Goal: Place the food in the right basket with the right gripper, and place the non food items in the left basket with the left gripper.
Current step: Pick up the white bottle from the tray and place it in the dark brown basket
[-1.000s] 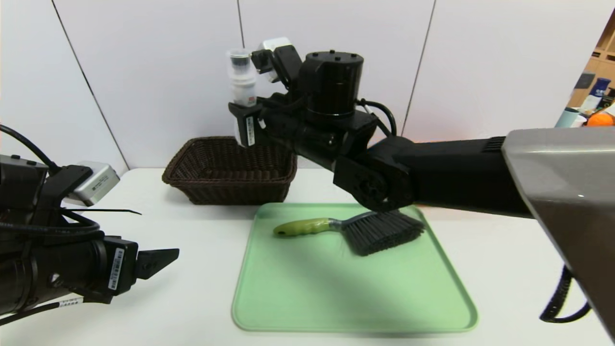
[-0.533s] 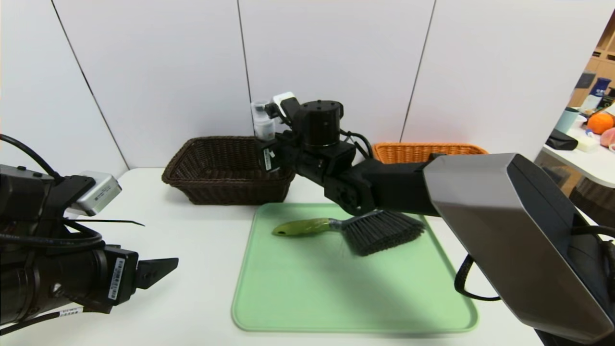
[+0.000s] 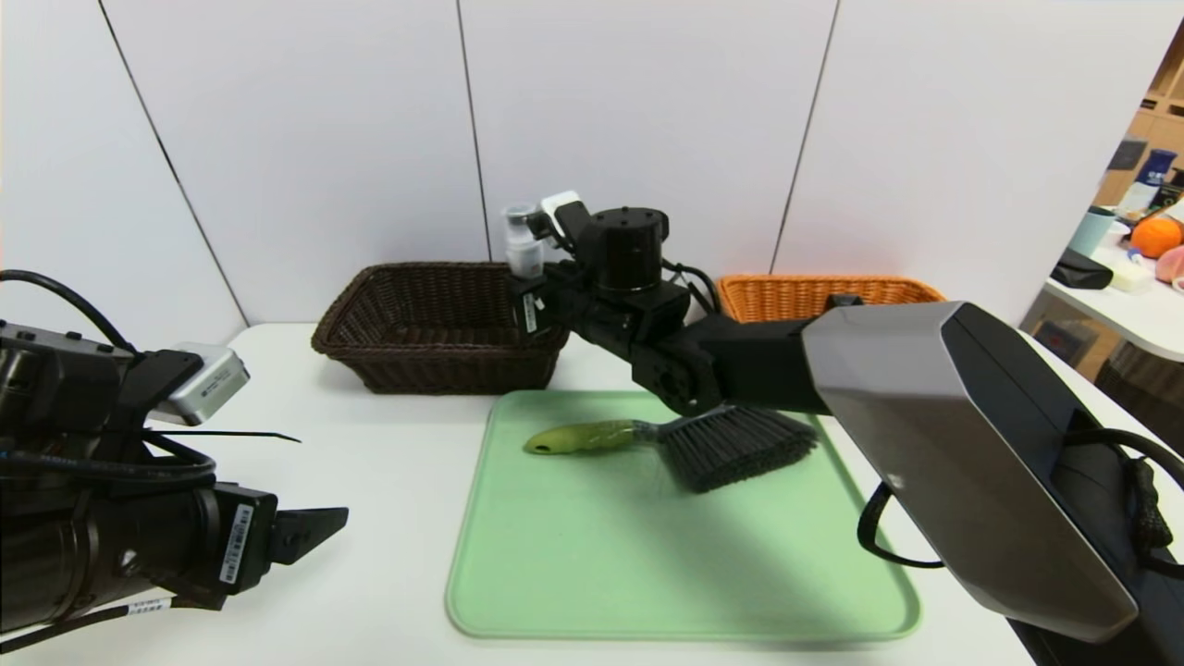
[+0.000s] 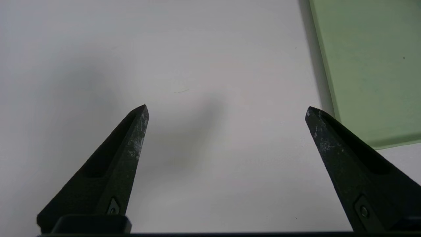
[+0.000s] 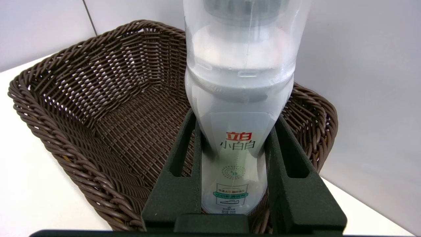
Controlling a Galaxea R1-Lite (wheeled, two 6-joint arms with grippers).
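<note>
Nearest the robot, the left hand (image 3: 310,529) hovered over the bare white counter (image 3: 370,518) just beside the near-left corner of the pale green tray (image 3: 684,573), its pointed jaws spread wide and holding nothing.

On the tray's far half lay the hand brush (image 3: 689,442), green handle pointing left, dark bristles to the right, untouched and apart from either hand. It is a non-food item, so it was judged as left to do, and it belongs to the left hand.

Beyond the tray, the right arm reached across toward the dark brown basket (image 3: 442,326). The right hand (image 5: 238,184) was pinching the white bottle (image 5: 239,108) low on its body, upright, clear cap on top, just above the basket's right rim. The part of the basket's floor in view looked empty. The bottle is not food and the task assigns it to the left hand, yet the right hand carried it; it had not been released.

The orange basket (image 3: 823,294) stood at the back right, partly hidden behind the arm; its contents could not be seen, and no food container showed anywhere.

White wall panels backed the counter. At far right, another table (image 3: 1133,310) held assorted small items.
</note>
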